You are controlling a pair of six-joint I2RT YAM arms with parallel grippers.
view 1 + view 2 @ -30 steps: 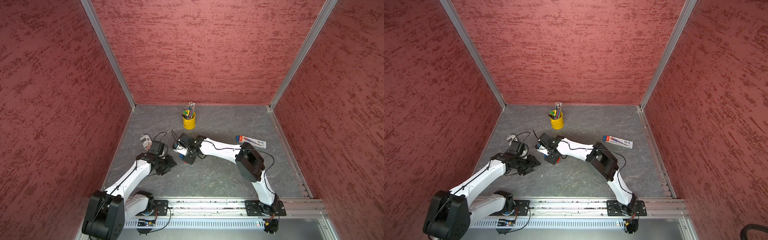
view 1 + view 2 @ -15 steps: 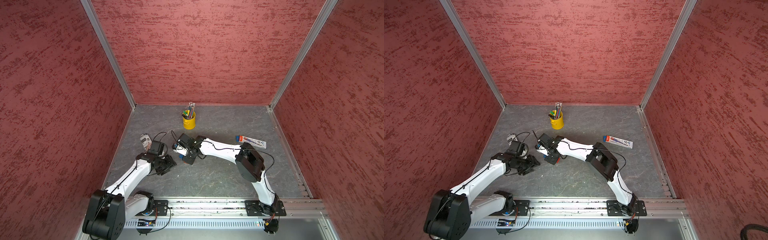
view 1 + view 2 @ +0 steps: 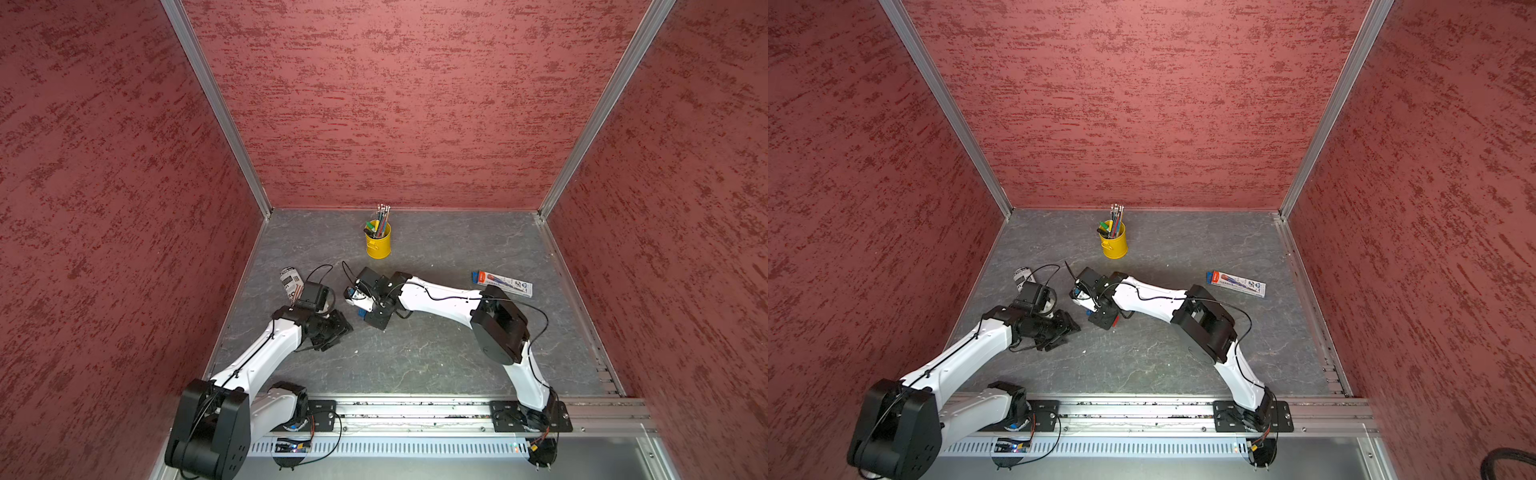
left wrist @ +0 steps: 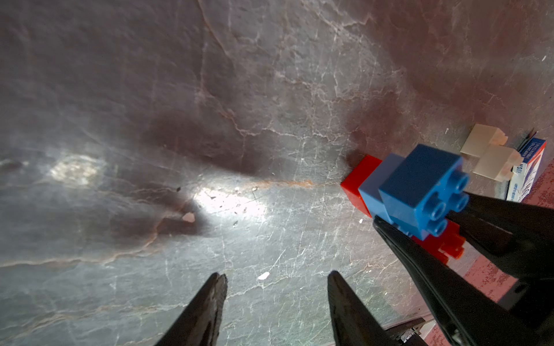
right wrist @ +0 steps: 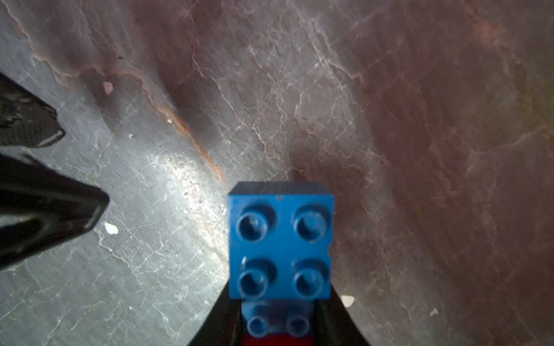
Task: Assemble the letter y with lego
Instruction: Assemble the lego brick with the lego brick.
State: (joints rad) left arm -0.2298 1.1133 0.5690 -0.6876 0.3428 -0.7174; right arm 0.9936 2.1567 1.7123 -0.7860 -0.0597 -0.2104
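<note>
My right gripper (image 5: 278, 302) is shut on a joined cluster of lego. A square blue brick (image 5: 280, 239) sits studs-up toward the camera, on a longer blue brick (image 5: 277, 323), with red below. In the left wrist view the same cluster shows a blue brick (image 4: 419, 185) and red bricks (image 4: 358, 184) between the right arm's black fingers (image 4: 434, 269). Two joined white bricks (image 4: 491, 152) lie on the table just beyond it. My left gripper (image 4: 275, 278) stands open and empty beside the cluster. Both top views show the two grippers (image 3: 368, 309) (image 3: 1069, 328) close together, left of centre.
A yellow pencil cup (image 3: 378, 241) stands toward the back. A flat printed pack (image 3: 502, 284) lies at the right and a printed roll (image 3: 290, 282) behind my left wrist. A small blue and white box (image 4: 527, 167) sits beside the white bricks. Red walls enclose three sides.
</note>
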